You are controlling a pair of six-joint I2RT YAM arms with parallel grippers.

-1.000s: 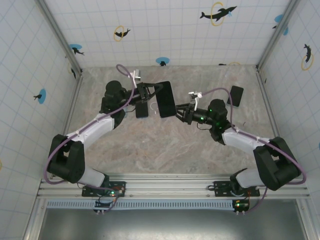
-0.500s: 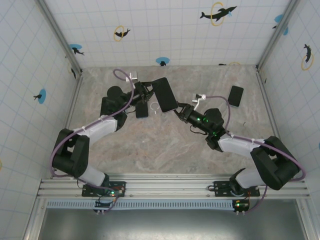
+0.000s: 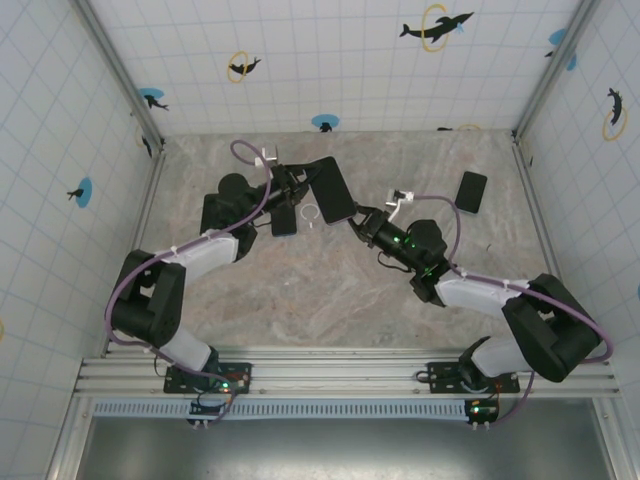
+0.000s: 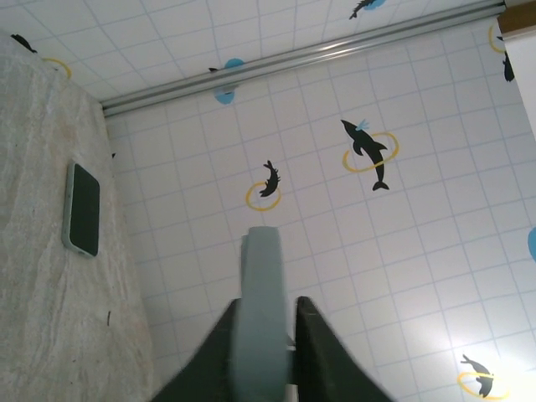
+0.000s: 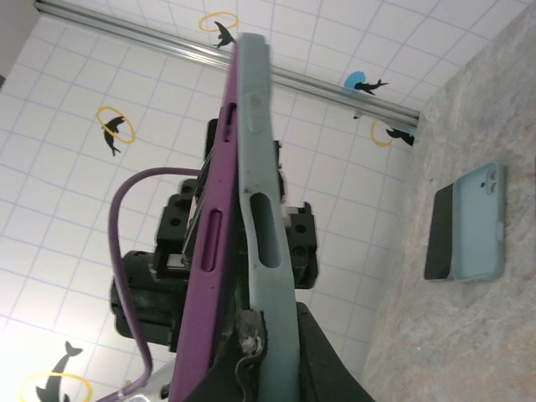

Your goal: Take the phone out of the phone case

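Change over the last second: the right fingers [image 5: 315,352] were partly spread just off the lower end of the handset. They have now reached in and closed down narrow on that end. The handset has also tipped from near upright to slanted. The left fingers [image 4: 219,356] have eased a little, and in the left wrist view a gap shows beside the pale edge, so we log them as letting go of the phone case [image 5: 254,159].

Meaning for the task: the lower end is now firmly gripped and the peel can start. It is not yet done.

Position: the handset hangs in the air between the two arms, above the far half of the worktop [image 3: 330,290]. In the right wrist view a gap shows between the purple phone [image 5: 208,239] and the grey-blue case wall. One right finger appears to sit inside that gap, with the case wall pinched alone. The phone is still seated further up.
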